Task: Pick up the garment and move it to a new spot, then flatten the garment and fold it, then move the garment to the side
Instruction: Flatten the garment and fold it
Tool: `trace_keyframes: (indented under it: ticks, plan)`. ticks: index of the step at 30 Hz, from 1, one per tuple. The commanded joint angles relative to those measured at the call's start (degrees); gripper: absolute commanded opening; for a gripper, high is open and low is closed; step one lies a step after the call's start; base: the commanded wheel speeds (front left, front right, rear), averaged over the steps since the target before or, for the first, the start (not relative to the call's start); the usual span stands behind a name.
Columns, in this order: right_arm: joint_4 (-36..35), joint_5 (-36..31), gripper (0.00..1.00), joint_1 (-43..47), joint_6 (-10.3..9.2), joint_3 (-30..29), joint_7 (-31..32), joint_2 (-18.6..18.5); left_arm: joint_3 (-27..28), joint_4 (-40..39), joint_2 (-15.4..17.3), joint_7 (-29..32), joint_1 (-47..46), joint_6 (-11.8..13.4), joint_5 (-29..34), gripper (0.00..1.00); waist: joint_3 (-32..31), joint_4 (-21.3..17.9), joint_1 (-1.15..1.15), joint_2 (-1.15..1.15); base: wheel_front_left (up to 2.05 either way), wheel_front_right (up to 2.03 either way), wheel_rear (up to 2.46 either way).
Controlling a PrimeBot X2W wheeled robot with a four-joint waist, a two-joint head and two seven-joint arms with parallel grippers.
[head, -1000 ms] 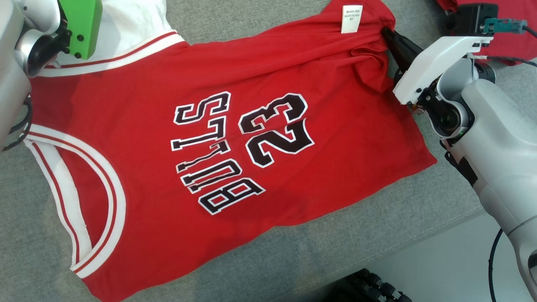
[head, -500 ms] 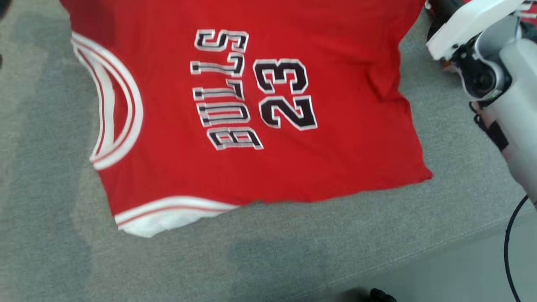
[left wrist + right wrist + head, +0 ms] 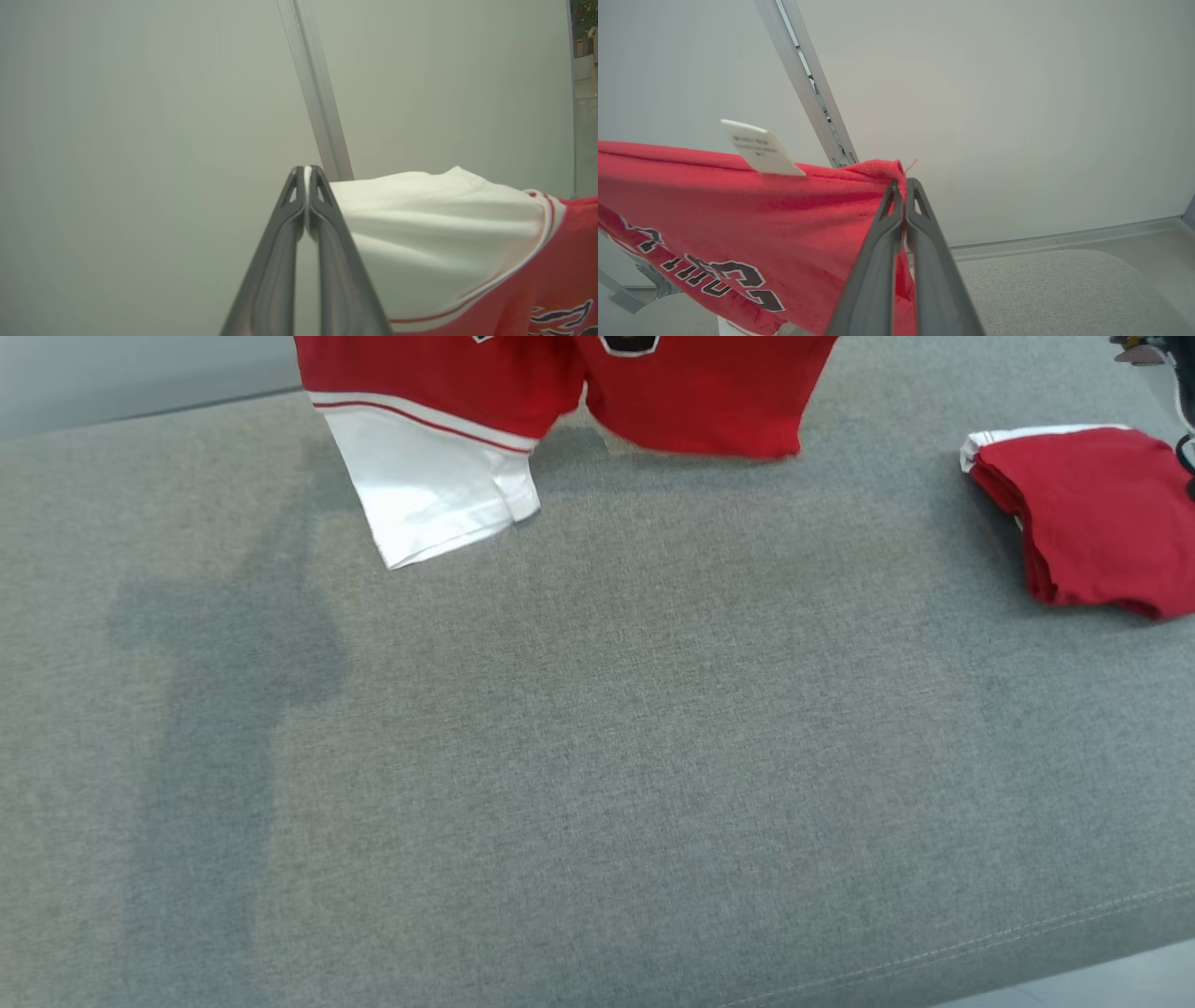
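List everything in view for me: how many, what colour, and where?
jersey: one, red, white trim, black lettering, held up above the bench
label: one, white, on the jersey's top edge
folded garment: one, red with white edge, on the bench at right
bench: one, grey, below
rail: one, silvery, on the pale wall
left fingers: two, dark, shut on the jersey's white part
right fingers: two, dark, shut on its red corner
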Motion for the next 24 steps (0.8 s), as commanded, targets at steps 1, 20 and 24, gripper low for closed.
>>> trace_keyframes:
  ticks: [1,20,24]
  plan:
    - [-0.92,0.69,0.00,-0.16,-0.10,0.42,0.75,-1.54,-0.13,-0.45,-0.13,-0.29,0.80,0.14,-0.73,0.00,-6.21,3.57,0.00,0.00,0.00,0.00,0.00]
    - [-6.32,3.60,0.00,-5.67,-0.09,-0.12,8.95,-7.39,-3.30,-7.77,0.32,9.92,0.56,0.11,-7.61,0.00,-13.93,6.59,0.00,0.00,0.00,0.00,0.00]
    - [-3.15,2.04,0.00,-7.12,-0.09,0.81,10.38,-5.75,-3.00,-7.34,-1.10,12.74,1.20,0.10,-10.40,0.00,-11.75,6.76,0.00,0.00,0.00,0.00,0.00]
